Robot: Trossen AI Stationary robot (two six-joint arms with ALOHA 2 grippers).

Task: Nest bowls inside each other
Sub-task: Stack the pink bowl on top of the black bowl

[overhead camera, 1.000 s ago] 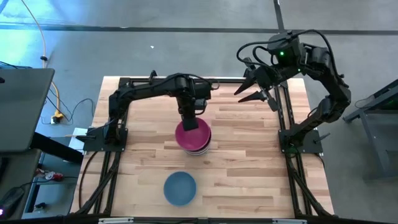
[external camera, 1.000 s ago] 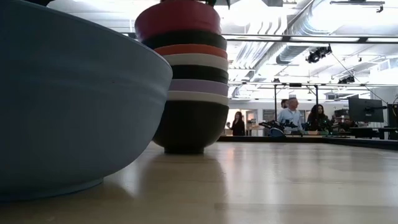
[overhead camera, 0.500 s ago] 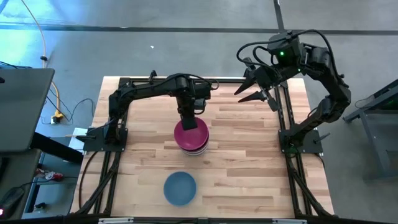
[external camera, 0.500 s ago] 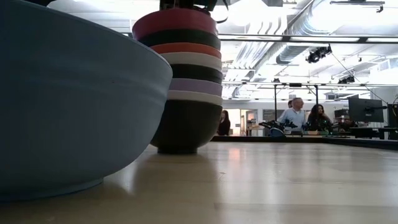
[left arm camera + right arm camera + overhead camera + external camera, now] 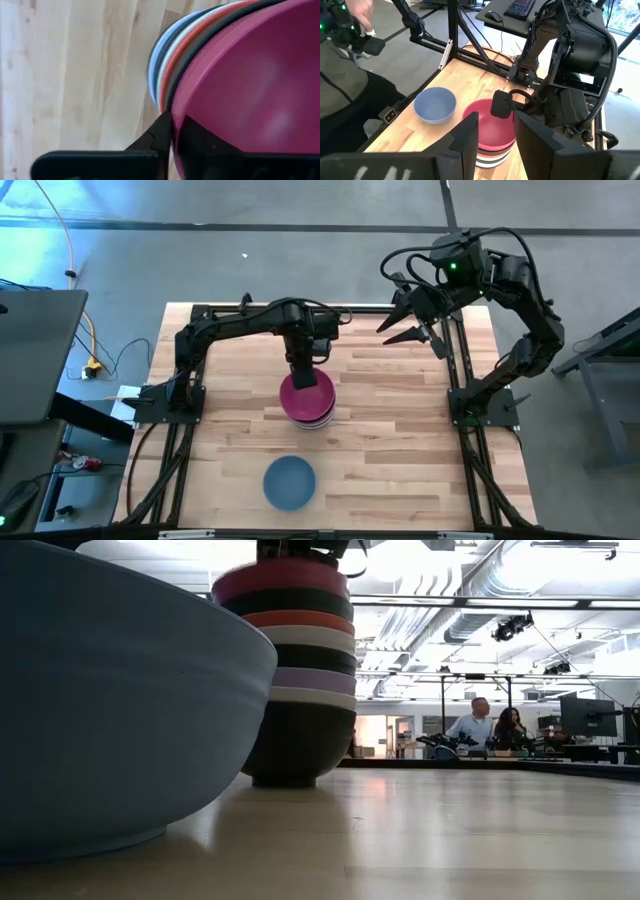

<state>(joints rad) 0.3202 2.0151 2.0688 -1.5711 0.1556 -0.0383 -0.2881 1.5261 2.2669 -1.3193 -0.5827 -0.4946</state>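
A stack of nested bowls (image 5: 300, 690) stands mid-table, its black bottom bowl's foot on the wood. A magenta bowl (image 5: 305, 395) sits on top of the stack. My left gripper (image 5: 303, 375) points straight down at that bowl's far rim and is shut on it. A light blue bowl (image 5: 290, 482) sits upright by itself near the front edge. My right gripper (image 5: 405, 325) hangs high over the far right of the table, open and with nothing between its fingers. My left gripper pinches the magenta bowl's rim (image 5: 176, 106), one finger (image 5: 159, 134) outside the wall and the other (image 5: 202, 142) inside the bowl. The fingers come from above, pointing down. The bowl sits upright, nested in the top of the stack.
Black frame rails (image 5: 460, 380) run along the table's left, right and far sides. Bare wood lies to the stack's right and left. People show in the room beyond the table (image 5: 480, 725), and a person's sleeve (image 5: 345, 85) shows past the table's edge.
The magenta bowl has sunk lower into the top of the stack, still at my left gripper. The whole stack has shifted a little sideways on the table.
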